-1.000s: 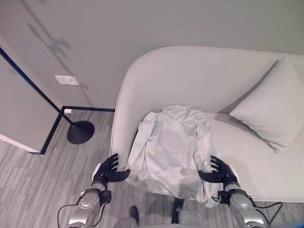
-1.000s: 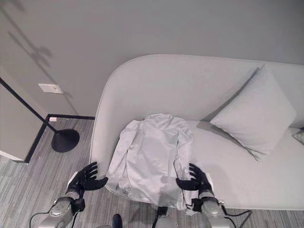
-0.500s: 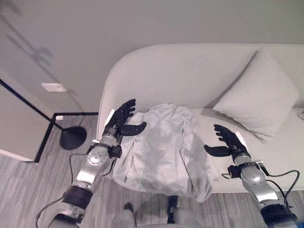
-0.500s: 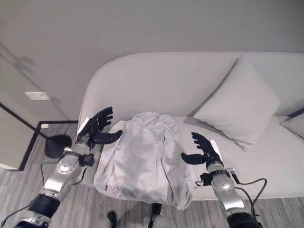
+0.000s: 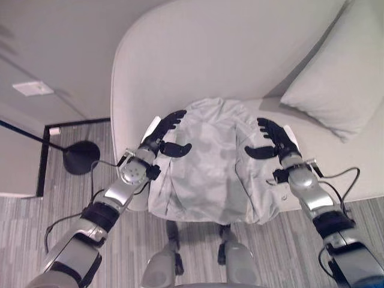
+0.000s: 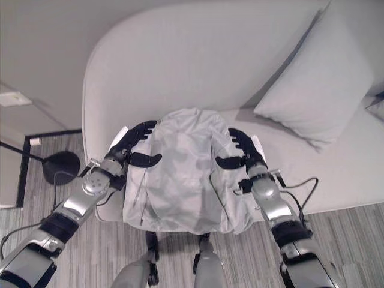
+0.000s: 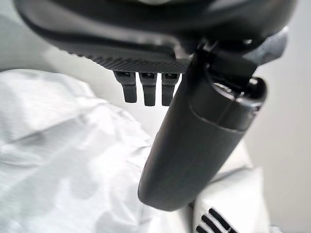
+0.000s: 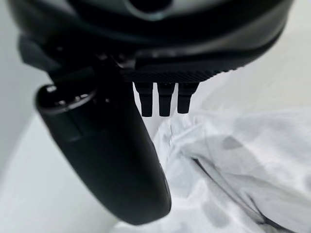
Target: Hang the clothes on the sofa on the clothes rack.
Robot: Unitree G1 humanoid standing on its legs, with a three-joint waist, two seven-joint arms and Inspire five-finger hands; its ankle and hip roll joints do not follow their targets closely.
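Note:
A pale grey-white jacket (image 5: 210,156) lies spread over the seat and front edge of the light grey sofa (image 5: 198,54), collar toward the backrest. My left hand (image 5: 163,133) hovers open above the jacket's left shoulder, thumb (image 7: 194,145) stretched over the cloth (image 7: 63,160). My right hand (image 5: 275,138) hovers open above the right shoulder and sleeve, thumb (image 8: 107,155) pointing inward over the crumpled fabric (image 8: 233,174). Neither hand holds anything.
A grey cushion (image 5: 336,84) leans against the sofa's backrest at the right. A black round lamp base (image 5: 81,157) with a thin pole stands on the striped carpet left of the sofa. A white wall plate (image 5: 33,89) is on the wall.
The camera has tilted closer over the sofa. Both hands have moved inward and forward, from beside the jacket to above its shoulders, still open.

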